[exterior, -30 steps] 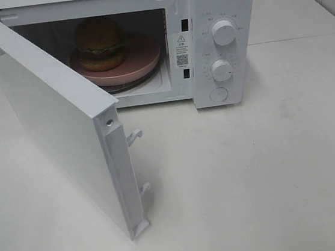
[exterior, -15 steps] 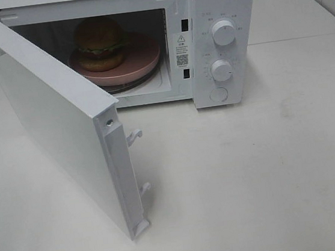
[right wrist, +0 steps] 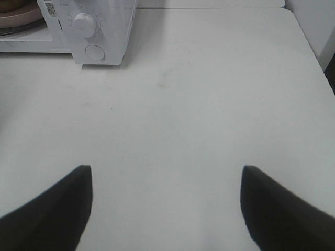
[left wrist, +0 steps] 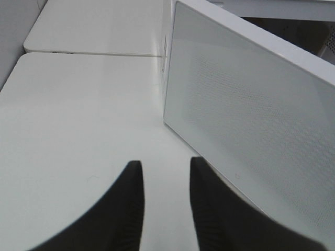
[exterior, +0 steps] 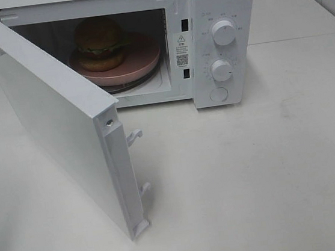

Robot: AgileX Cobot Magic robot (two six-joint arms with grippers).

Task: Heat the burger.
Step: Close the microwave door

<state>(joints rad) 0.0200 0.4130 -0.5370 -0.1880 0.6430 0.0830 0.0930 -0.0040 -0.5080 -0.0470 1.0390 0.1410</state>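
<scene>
Most of what I can see is white tabletop (exterior: 269,168), with broad open room in front of the oven and off to its right. One white microwave (exterior: 236,8) stands at the back of the table. Its door (exterior: 53,132) is wide open on the left hinge, and the free edge juts forward toward the near side.

Inside the cavity a round pink plate (exterior: 142,62) lies on the turntable (exterior: 131,85). The burger (exterior: 99,43) sits upright on the left rear part of the plate.

The left gripper (left wrist: 165,162) hangs low over the table just beside the door's outer face, its jaws a narrow gap apart with nothing between them. The right gripper (right wrist: 165,170) hovers over open table well in front of the control panel, jaws spread wide and empty.

The panel carries an upper knob (exterior: 223,32), a lower knob (exterior: 221,69) and a round button (exterior: 218,94) beneath them. A small sticker (exterior: 181,50) on the cavity frame shows a warning triangle and a QR code; its print is too small to read. Two latch hooks (exterior: 134,135) stick out of the door's free edge.
</scene>
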